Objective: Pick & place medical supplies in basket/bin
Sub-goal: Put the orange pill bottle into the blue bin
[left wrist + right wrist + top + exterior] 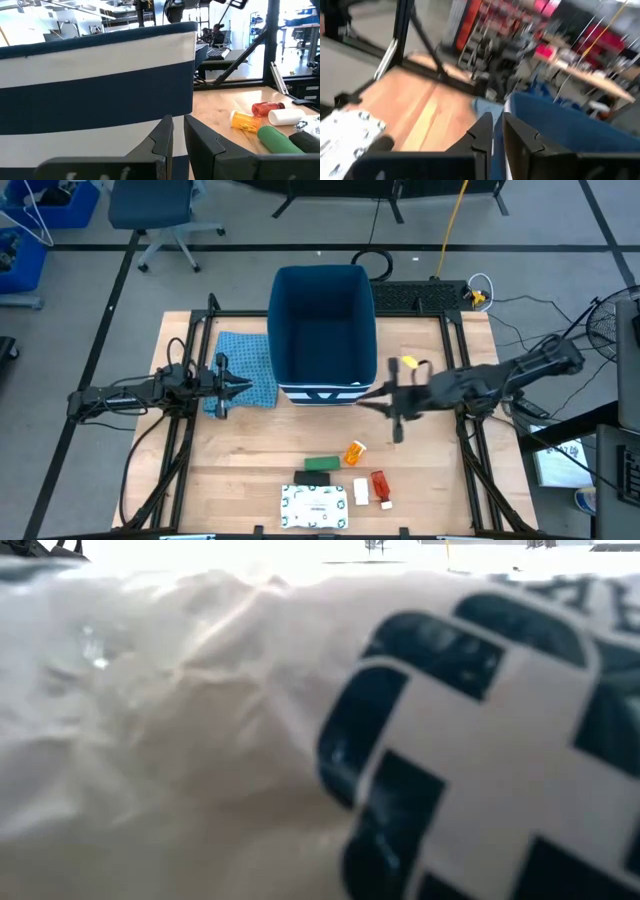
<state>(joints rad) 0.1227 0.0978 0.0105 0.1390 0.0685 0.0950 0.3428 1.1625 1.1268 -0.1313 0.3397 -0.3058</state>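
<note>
Right pincer (pixel 378 396) beside bin (pixel 322 330); supplies (pixel 340 477) below.

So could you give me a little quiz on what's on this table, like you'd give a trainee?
1. True or false: the orange pill bottle already lies inside the bin.
2. Seen from above, what lies to the left of the bin? A) a light blue cloth B) a red towel C) a metal tray
3. How many medical supplies lie out on the table?

Key: 1 false, it lies on the table. 2 A. 3 six.
</note>
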